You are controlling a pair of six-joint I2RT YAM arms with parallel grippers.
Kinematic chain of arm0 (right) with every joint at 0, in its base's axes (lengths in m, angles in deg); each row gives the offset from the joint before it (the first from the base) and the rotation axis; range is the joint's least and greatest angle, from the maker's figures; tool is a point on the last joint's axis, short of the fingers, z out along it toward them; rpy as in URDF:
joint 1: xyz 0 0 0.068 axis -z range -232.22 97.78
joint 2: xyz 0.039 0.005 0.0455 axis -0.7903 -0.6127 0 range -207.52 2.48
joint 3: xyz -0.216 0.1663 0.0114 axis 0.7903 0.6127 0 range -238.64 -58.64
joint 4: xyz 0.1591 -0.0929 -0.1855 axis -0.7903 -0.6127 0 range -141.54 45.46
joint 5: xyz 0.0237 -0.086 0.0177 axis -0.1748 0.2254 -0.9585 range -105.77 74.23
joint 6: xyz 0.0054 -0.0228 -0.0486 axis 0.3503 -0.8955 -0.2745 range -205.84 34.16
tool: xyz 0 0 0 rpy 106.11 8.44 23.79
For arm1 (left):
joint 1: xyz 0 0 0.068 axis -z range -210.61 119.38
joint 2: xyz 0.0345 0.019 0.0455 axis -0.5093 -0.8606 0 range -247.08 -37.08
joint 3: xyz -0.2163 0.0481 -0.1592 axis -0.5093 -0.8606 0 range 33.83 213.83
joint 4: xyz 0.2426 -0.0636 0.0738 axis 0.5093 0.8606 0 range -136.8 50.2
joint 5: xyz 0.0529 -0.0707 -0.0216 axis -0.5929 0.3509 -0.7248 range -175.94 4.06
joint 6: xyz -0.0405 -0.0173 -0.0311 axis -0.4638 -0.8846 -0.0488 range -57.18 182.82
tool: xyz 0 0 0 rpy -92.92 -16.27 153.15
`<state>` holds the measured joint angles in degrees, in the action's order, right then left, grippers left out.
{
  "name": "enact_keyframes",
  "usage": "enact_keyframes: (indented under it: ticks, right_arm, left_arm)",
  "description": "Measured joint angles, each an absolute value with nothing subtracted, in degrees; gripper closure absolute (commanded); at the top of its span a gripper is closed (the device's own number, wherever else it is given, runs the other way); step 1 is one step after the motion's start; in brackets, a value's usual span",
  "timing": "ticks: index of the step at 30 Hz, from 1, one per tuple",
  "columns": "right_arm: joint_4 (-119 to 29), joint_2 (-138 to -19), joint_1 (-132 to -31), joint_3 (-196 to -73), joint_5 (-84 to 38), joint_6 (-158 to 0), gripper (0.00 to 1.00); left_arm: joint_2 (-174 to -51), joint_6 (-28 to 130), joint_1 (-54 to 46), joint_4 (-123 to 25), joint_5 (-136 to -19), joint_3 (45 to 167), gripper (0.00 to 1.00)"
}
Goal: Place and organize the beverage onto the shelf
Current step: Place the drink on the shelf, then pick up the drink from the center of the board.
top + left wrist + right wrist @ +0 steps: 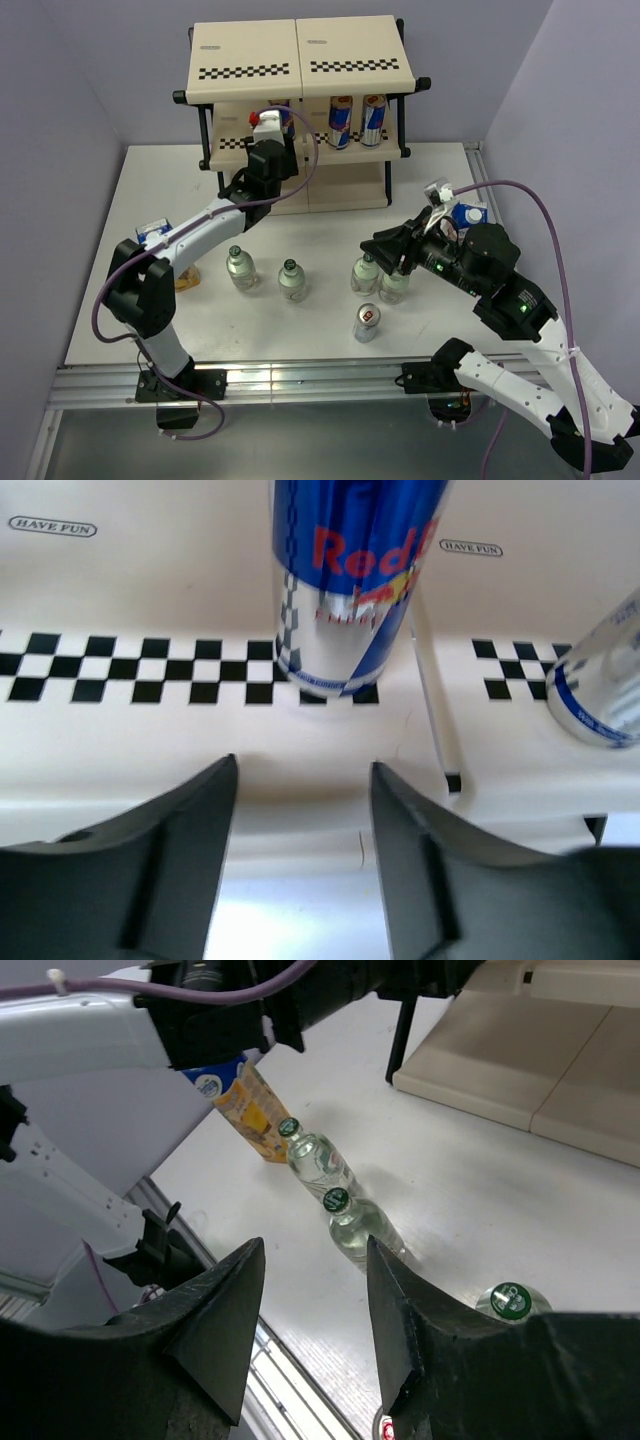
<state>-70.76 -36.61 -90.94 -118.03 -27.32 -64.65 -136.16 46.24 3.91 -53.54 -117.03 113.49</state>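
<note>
On the shelf (300, 60), middle tier: a pair of cans (340, 122) stands upright on the right half, and a third can (350, 570) on the left half.
Left gripper (304, 765): jaws parted with nothing between them, just in front of the third can; released.
Right gripper (315, 1250): jaws apart and empty, above the drinks in front of the shelf.
In front of the shelf, on the table (250, 335): four green-capped bottles (292, 281) and a fourth can (367, 322), all upright.
Cartons: the yellow carton (250, 1110) sits front-left of the shelf, behind the left arm (190, 235); the second carton (468, 214) sits front-right.
Progress: judged under a third done, with seven drinks left to shelve.
Obstructions: the left arm screens the yellow carton, and two bottles stand close together beneath the right gripper.
</note>
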Motion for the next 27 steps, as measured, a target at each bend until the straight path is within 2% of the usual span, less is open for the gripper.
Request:
enact_keyframes:
  ticks: [1, 6, 7, 9, 12, 13, 20, 27]
  right_arm:
    - [-70.7, -36.7, -90.9, -117.9, -27.0, -64.7, 0.46]
    - [-71.0, -37.5, -90.9, -117.2, -25.4, -64.9, 0.41]
    - [-71.2, -37.8, -90.9, -117.2, -25.0, -64.9, 0.35]
    - [-71.3, -38.2, -90.9, -117.2, -24.1, -64.9, 0.3]
    - [-72.4, -38.7, -90.9, -117.2, -22.4, -65.1, 0.28]
    - [-73.2, -38.8, -90.9, -117.2, -22.0, -65.0, 0.28]
    - [-78.9, -39.5, -92.0, -116.9, -20.5, -63.9, 0.27]
    - [-83.8, -40.3, -103.1, -113.0, -13.8, -61.2, 0.23]
  left_arm:
    - [-135.4, 46.0, 3.9, -53.4, -116.9, 112.9, 0.31]
    - [-131.9, 45.1, 3.9, -52.7, -116.3, 109.9, 0.21]
    - [-131.2, 45.0, 3.9, -52.4, -116.2, 109.2, 0.19]
    - [-129.6, 44.5, 3.9, -51.8, -115.8, 107.9, 0.17]
    - [-126.5, 43.5, 4.0, -50.8, -115.6, 105.5, 0.07]
    - [-124.8, 43.0, 4.1, -50.0, -115.5, 104.5, 0.01]
    - [-112.5, 38.6, 4.7, -40.8, -115.6, 103.1, 0.0]
    - [-100.3, 32.8, 4.8, -28.2, -116.3, 101.9, 0.01]
